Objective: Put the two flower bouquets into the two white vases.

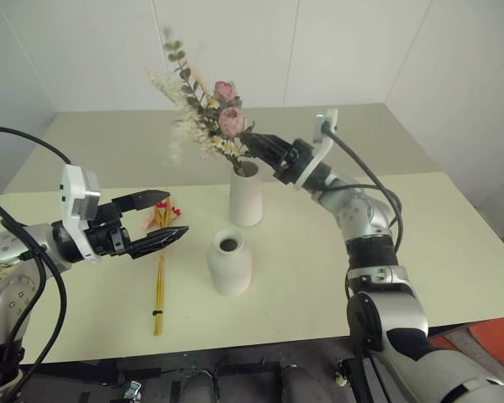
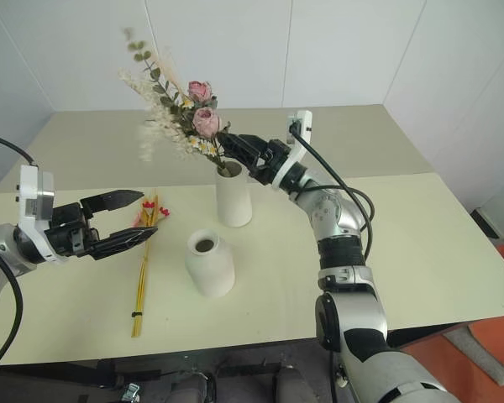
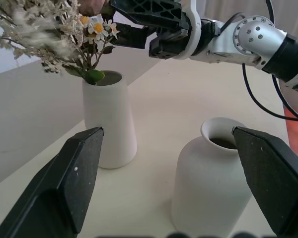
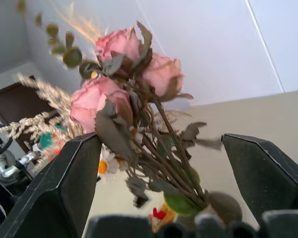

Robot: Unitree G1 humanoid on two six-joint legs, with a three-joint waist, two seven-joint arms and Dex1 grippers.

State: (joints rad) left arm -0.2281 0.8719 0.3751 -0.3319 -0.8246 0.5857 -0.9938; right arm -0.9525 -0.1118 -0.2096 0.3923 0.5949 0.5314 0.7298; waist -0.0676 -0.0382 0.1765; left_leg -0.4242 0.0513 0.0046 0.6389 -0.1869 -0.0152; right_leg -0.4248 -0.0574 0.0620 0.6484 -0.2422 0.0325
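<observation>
The bushy bouquet [image 1: 210, 113] of cream, green and pink blooms stands with its stems in the taller white vase [image 1: 246, 200] and leans left. My right gripper [image 1: 250, 143] is open just above that vase's mouth. Its fingers [image 4: 69, 188] stand wide on either side of the stems without gripping them. The shorter rounded vase [image 1: 229, 263] stands in front with nothing in it. The thin bundle of yellow stalks [image 1: 160, 281] with red-pink flowers lies flat on the table to its left. My left gripper [image 1: 175, 214] hovers open above the bundle's flower end, holding nothing.
Both vases stand near the middle of the pale table [image 1: 454, 243], whose front edge runs just below the stalks. A second table surface [image 1: 370, 126] lies behind, against a white wall.
</observation>
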